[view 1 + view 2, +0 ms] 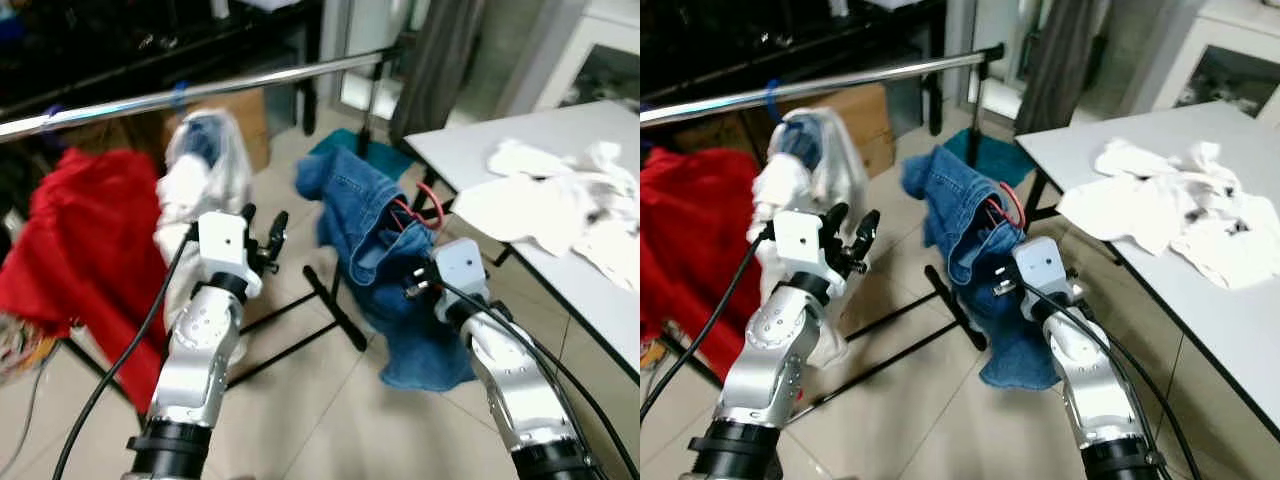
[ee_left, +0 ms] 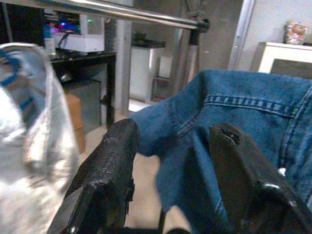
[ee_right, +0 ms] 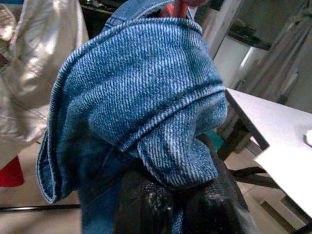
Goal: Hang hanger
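Note:
A blue denim jacket (image 1: 360,205) sits on a red hanger (image 1: 430,203) and hangs in the air below the silver rail (image 1: 200,92), right of the rack's middle. My right gripper (image 3: 180,202) is under the jacket, shut on a bunch of its denim; the cloth hides the fingertips. The red hanger's top (image 3: 178,7) pokes out above the collar. My left gripper (image 1: 265,235) is open and holds nothing, raised between a white garment (image 1: 200,170) and the jacket. Its two black fingers (image 2: 109,165) frame the denim in the left wrist view.
A red garment (image 1: 90,240) and the white one hang from the rail at the left. The rack's black floor legs (image 1: 320,310) cross the tiles below. A white table (image 1: 450,150) with crumpled white clothes (image 1: 560,205) stands at the right.

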`<state>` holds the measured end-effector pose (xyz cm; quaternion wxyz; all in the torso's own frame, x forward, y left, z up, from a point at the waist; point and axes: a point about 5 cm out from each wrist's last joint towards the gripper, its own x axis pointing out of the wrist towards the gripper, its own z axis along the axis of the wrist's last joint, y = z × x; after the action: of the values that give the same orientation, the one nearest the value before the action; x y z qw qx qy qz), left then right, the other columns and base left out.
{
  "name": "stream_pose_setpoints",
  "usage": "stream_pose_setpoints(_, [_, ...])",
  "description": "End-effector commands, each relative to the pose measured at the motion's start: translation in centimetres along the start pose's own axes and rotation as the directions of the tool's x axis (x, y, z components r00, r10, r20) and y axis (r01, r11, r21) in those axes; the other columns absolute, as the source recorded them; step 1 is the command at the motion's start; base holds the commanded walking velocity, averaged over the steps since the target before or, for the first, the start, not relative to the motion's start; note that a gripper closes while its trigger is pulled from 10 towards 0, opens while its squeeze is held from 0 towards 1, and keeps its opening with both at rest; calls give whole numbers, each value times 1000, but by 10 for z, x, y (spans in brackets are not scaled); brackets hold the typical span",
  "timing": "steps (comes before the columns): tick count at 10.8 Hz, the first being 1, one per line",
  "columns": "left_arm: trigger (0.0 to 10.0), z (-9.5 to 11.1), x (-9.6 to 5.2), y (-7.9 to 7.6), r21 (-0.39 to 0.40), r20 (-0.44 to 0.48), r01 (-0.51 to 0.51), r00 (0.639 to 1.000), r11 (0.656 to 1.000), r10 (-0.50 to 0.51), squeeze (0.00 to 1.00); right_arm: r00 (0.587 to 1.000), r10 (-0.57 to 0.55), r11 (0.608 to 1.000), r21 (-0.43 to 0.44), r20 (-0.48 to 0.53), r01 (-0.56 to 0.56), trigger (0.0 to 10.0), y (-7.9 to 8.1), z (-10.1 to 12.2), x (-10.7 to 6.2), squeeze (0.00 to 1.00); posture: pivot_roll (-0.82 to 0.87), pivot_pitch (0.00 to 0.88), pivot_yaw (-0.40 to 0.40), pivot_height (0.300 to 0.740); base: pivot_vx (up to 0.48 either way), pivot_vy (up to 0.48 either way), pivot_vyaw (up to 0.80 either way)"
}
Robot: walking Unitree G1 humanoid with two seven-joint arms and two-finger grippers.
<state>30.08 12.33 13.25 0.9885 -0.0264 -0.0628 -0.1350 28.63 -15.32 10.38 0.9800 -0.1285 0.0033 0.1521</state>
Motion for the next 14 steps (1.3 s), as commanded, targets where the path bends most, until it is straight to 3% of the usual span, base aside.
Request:
stream_pose_setpoints(1, [10000,0,2,-2,5,1,9,1000,1000,-9,0,998,-11,1000,-19,54,12,10000,-4,13,3,0,88,0,-33,723,409,0,0])
stream_pose_setpoints(11, [10000,1,2,-3,3,3,9,1000,1000,-9,0,999,0,1000,-25,53,2,10000,-2,13,4,0,90,1,-34,723,450,0,0])
stream_pose_setpoints(14, [10000,0,2,-3,2,6,3,1000,1000,-3,0,997,58,997,-58,58,-54,10000,5,16,7,0,95,1,-41,723,449,0,0])
